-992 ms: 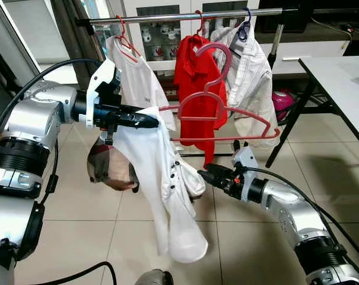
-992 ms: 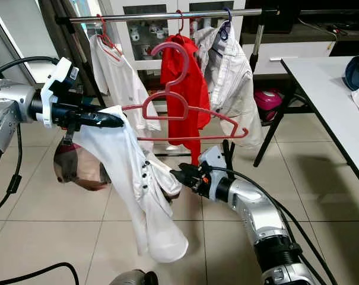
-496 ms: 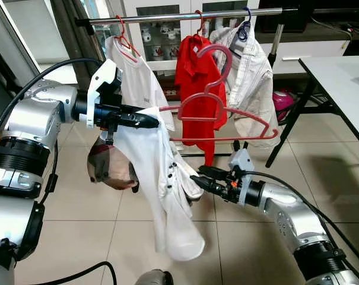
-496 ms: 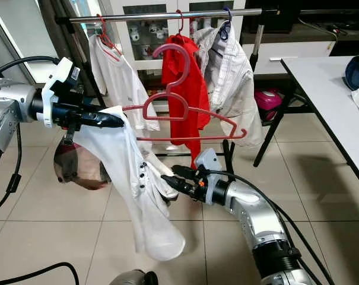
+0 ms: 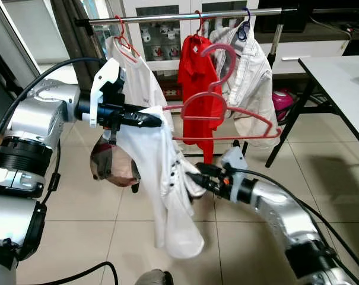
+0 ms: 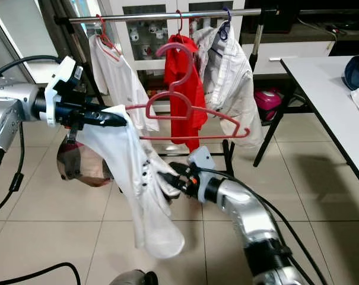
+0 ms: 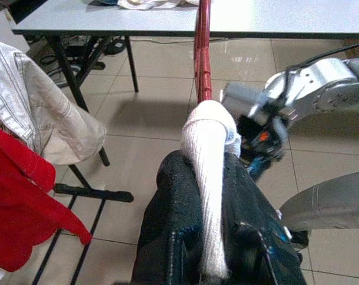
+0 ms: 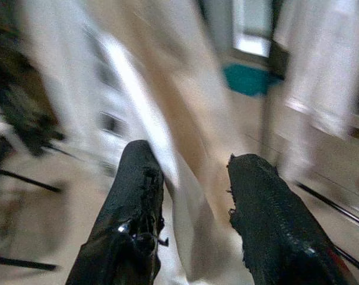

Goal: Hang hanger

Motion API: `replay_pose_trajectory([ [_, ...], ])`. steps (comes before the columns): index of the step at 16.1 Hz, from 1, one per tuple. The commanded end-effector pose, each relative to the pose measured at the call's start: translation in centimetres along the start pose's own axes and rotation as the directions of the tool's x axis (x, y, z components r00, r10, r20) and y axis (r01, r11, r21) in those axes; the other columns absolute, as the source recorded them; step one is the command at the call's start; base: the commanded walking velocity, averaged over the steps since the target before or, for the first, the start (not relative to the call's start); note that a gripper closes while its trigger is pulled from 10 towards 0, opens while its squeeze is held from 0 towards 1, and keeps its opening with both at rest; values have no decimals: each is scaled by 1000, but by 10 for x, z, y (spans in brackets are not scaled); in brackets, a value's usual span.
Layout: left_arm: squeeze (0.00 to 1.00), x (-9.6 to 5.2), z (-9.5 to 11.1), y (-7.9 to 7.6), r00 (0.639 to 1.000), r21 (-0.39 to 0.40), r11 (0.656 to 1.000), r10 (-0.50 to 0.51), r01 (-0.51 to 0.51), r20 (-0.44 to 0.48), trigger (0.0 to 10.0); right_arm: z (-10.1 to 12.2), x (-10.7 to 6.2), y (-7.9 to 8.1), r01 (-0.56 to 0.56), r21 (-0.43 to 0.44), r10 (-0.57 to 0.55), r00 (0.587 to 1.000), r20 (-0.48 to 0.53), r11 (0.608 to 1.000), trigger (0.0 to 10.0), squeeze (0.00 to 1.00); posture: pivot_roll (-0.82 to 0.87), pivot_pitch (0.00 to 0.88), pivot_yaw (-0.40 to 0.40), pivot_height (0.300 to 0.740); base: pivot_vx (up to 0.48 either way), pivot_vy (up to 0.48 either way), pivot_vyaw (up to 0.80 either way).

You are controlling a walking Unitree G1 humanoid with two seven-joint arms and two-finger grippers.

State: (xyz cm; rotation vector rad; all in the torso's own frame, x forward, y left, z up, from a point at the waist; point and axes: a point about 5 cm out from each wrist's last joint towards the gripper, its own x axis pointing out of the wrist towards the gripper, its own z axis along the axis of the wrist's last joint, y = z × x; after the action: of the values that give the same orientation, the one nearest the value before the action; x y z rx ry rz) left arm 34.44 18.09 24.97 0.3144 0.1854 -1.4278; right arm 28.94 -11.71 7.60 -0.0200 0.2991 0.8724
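- The left tool [image 5: 152, 119] is clamped on the bunched shoulder of a white buttoned shirt [image 5: 167, 190], pinching it against one end of the pink hanger [image 5: 224, 101]. The left wrist view shows the fabric squeezed between its fingers, with the hanger's bar running straight out ahead.
- The hanger rides level beyond the left tool's tip. Its hook sits just below the clothes rail [image 5: 185, 15], in front of the red shirt [image 5: 194, 77] already hung there.
- The right tool [image 6: 170, 178] is spread open, its fingers [image 8: 137, 196] straddling a hanging fold of the white shirt, not closed on it.
- Step in hand, as I judge it: dressing the shirt onto the hanger, with hanging yet to come.
- The next move calls for the right tool to close on the loose cloth and draw it over the hanger's free arm. Then the hook must be lifted onto the rail.
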Motion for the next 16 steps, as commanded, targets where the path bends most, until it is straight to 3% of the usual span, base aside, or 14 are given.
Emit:
replay_pose_trajectory([
  [1, 0, -5, 10, 1, 1000, 32, 999, 20, -20, 15, 0, 2, 1, -4, 49, -37, -49, 999, -8, 998, 10000, 0, 29, 0, 148, 740, 0, 0, 0],
  [5, 0, -6, 10, 1, 1000, 33, 999, 24, -25, 13, 0, 3, 2, -6, 79, -65, -80, 997, -15, 995, 10000, 0, 29, 0, 149, 740, 0, 0, 0],
  [8, 0, -7, 8, 2, 999, 33, 999, 32, -32, 0, 0, 6, -6, -7, 39, -85, -39, 999, 4, 996, 10000, 0, 27, 0, 151, 740, 0, 0, 0],
  [9, 0, -6, 9, 1, 1000, 32, 999, 29, -29, 4, 0, 6, -10, -8, 23, -91, -24, 1000, -6, 996, 10000, 380, 24, 0, 151, 740, 0, 0, 0],
  [10, 0, -5, 10, 1, 1000, 32, 999, 26, -27, 8, 0, 4, -10, -8, 24, -93, -26, 1000, -15, 995, 10000, 278, 24, 0, 152, 740, 0, 0, 0],
  [11, 0, -5, 10, 2, 1000, 32, 999, 26, -26, 10, 0, 3, -10, -8, 26, -93, -28, 999, -19, 995, 10000, 278, 24, 0, 151, 740, 0, 0, 0],
  [12, 0, -5, 11, 2, 1000, 32, 999, 25, -25, 13, 0, 1, -6, -8, 38, -84, -40, 999, -26, 996, 10000, 0, 26, 0, 151, 740, 0, 0, 0],
  [14, 0, -4, 11, 2, 1000, 32, 999, 24, -25, 15, 0, 1, -2, -7, 45, -70, -47, 999, -27, 997, 10000, 0, 28, 0, 150, 740, 0, 0, 0],
  [15, 0, -5, 11, 2, 1000, 33, 999, 24, -25, 16, 0, -1, -1, -8, 45, -65, -48, 998, -35, 997, 8510, 0, 29, 0, 150, 740, 0, 0, 0],
  [16, 0, -5, 11, 1, 1000, 33, 999, 24, -25, 17, 0, -3, 0, -9, 57, -66, -60, 997, -46, 996, 0, 0, 29, 0, 150, 740, 0, 0, 0],
])
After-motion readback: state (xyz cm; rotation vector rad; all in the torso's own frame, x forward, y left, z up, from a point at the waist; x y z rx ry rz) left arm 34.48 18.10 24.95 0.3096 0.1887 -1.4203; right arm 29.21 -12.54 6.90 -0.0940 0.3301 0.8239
